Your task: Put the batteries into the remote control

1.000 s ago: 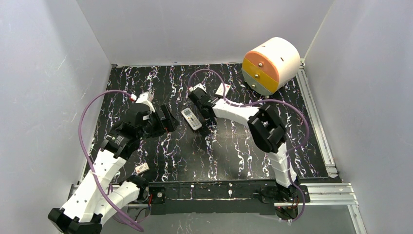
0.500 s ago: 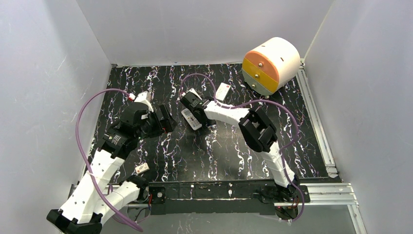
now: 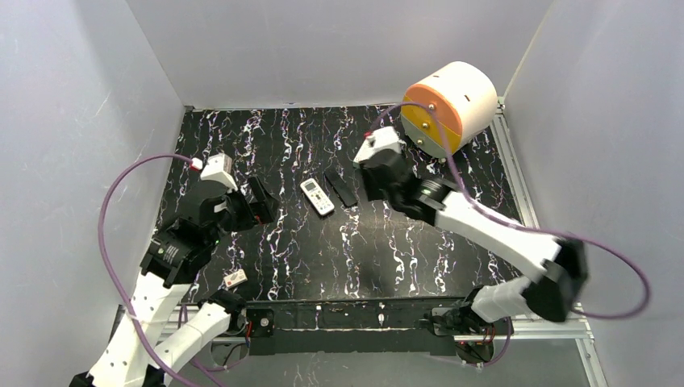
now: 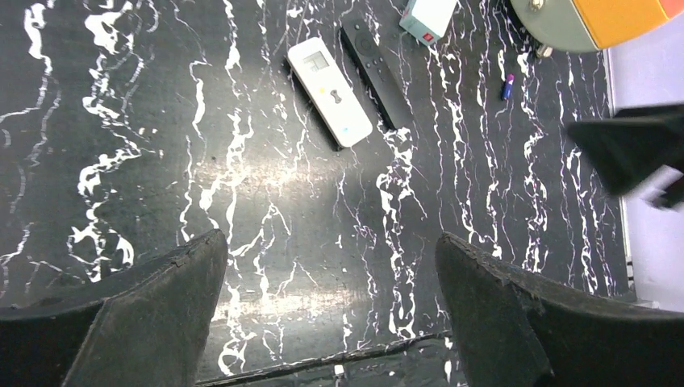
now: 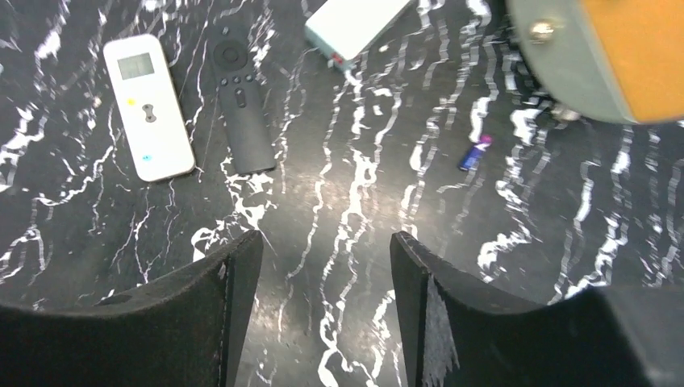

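Note:
The white remote control (image 3: 317, 196) lies face up in the middle of the black marbled table, screen end towards the back. It also shows in the left wrist view (image 4: 329, 93) and the right wrist view (image 5: 148, 106). One small battery (image 5: 474, 153), blue-purple with a red tip, lies on the table near the drum; it also shows in the left wrist view (image 4: 507, 85). My left gripper (image 3: 260, 201) is open and empty, left of the remote, above bare table (image 4: 329, 242). My right gripper (image 3: 373, 185) is open and empty, right of the remote, raised above bare table (image 5: 324, 240).
A long black bar remote (image 3: 339, 187) lies just right of the white remote (image 5: 239, 101). A white box with a red mark (image 5: 355, 28) lies behind it. A big white, orange and grey drum (image 3: 448, 105) stands at the back right. Grey walls enclose the table.
My right arm has swung away from the remote to the right and lifted, its elbow now stretched far right. My left gripper has drawn back a little to the left. The remote has not moved.

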